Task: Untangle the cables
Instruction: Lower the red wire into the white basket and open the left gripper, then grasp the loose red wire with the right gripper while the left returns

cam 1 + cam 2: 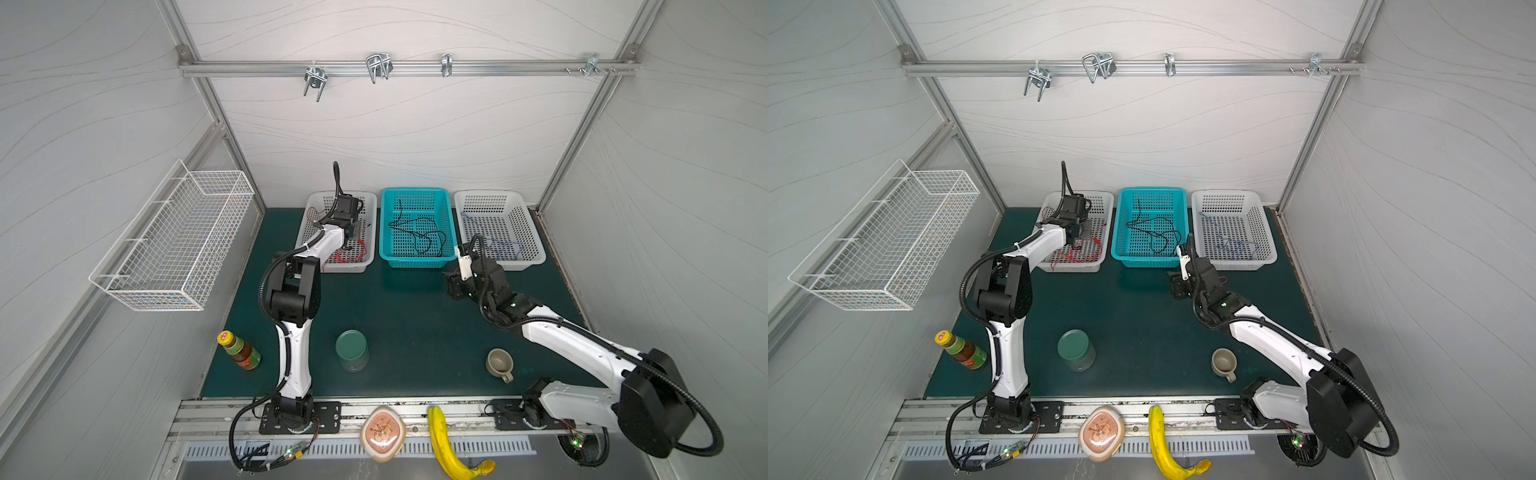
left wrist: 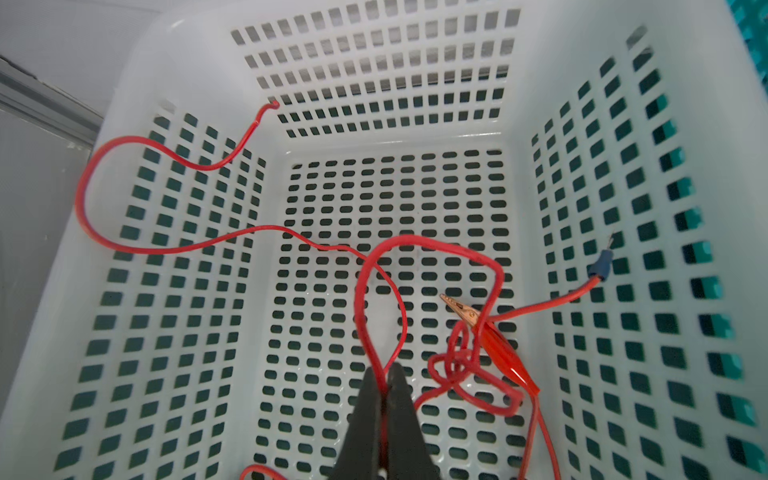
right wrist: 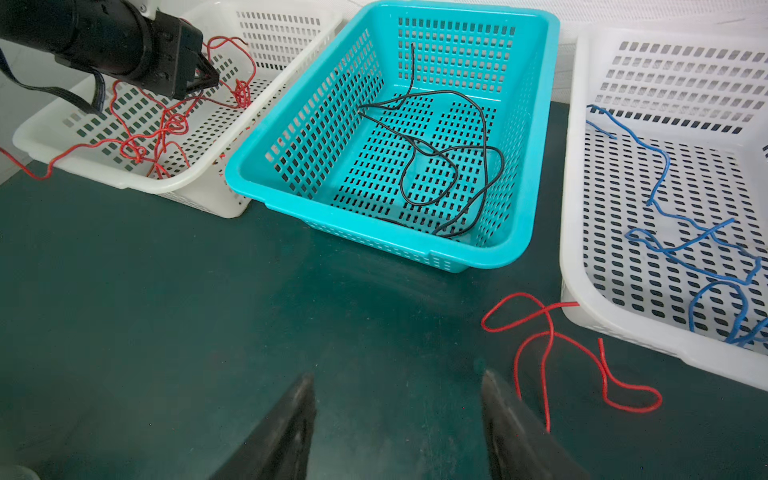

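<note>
Left gripper, pinched shut on a loop of the red cables, hangs inside the left white basket while I run the rig from afar. Just beside the held loop sits a tight red knot, and an alligator clip lies against it. One hooked end rests at a slot in the basket's far wall.

The right gripper stands wide and empty, low over the tabletop. A loose red cable lies just beside one of its fingers, one end reaching the foot of the right white basket, which holds the blue cables. The black cable lies alone in the teal basket.

My worry is a straight pull on the loop, which would likely cinch the knot rather than free it. The clip or the hooked end could also catch a slot and drag or tip the light basket. So thin a strand might slip from the closed tips too.
</note>
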Controlling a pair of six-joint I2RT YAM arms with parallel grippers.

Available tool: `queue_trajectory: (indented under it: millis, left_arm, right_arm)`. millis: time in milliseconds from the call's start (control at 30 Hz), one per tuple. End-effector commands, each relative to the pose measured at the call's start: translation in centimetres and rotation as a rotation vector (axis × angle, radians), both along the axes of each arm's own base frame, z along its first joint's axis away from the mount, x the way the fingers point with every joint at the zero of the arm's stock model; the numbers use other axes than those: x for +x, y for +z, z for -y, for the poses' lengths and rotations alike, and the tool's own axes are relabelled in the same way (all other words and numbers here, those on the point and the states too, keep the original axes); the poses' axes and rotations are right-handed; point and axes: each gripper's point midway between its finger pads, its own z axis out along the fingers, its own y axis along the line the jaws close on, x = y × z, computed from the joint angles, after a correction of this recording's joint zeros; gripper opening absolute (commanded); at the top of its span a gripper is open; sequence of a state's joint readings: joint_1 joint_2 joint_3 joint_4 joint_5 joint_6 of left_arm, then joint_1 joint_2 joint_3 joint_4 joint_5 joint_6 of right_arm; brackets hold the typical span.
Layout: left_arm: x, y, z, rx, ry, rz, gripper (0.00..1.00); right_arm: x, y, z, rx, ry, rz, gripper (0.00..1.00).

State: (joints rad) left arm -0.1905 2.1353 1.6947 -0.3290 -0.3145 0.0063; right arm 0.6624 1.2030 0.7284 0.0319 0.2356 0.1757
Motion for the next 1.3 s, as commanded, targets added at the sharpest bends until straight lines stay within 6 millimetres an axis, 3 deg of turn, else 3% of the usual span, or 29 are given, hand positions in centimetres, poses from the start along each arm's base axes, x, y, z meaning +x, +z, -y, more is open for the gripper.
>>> queue_trajectory:
  millis: [0, 200, 500, 700, 933, 1100, 1267]
  left_arm:
    - [1.1, 1.1, 0.2, -0.021, 0.001, 0.022, 0.0]
    - [1.0, 1.3, 0.3, -0.02, -0.001, 0.014, 0.01]
    - [0.6, 2.8, 0.1, -0.007, -0.006, 0.027, 0.22]
    - [0.5, 4.8, 0.4, -0.04, -0.011, 0.071, 0.33]
    - [-0.7, 8.6, 1.3, -0.114, -0.035, 0.146, 0.54]
    - [-2.2, 11.4, 3.4, -0.149, -0.111, 0.215, 0.63]
    - [-4.6, 13.2, 6.7, -0.091, -0.229, 0.253, 0.65]
  right_arm:
    - [0.5, 0.2, 0.0, -0.012, -0.006, -0.002, 0.63]
    - [0.9, -0.4, -0.6, -0.018, 0.005, -0.021, 0.63]
    - [1.0, -1.2, -0.9, -0.024, 0.012, -0.037, 0.63]
    - [0.9, -1.4, -0.6, -0.029, 0.004, -0.041, 0.64]
    - [1.2, -2.0, 0.9, -0.045, -0.064, -0.075, 0.64]
    - [1.7, -3.3, 2.5, -0.03, -0.142, -0.146, 0.64]
    - [2.1, -4.6, 4.4, -0.019, -0.225, -0.212, 0.64]
